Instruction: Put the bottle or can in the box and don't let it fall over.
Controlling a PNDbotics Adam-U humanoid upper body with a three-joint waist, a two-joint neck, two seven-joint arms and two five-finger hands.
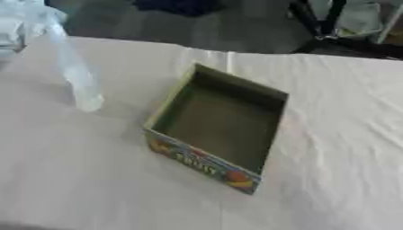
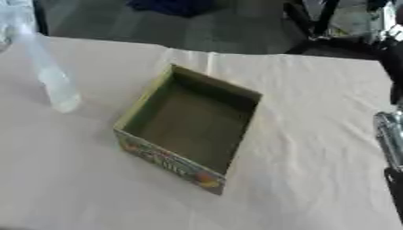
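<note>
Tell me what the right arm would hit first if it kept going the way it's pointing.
Likely nothing. Only a strip of the right arm shows, running down the right edge above the tablecloth, hand out of view. The box sits off to its left, outside that line; depth is unclear.

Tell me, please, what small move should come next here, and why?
Probably carry the clear bottle rightward toward the box. The bottle is blurred and tilted at the table's left, apart from the box, which lies open and holds nothing. No hand shows clearly.
</note>
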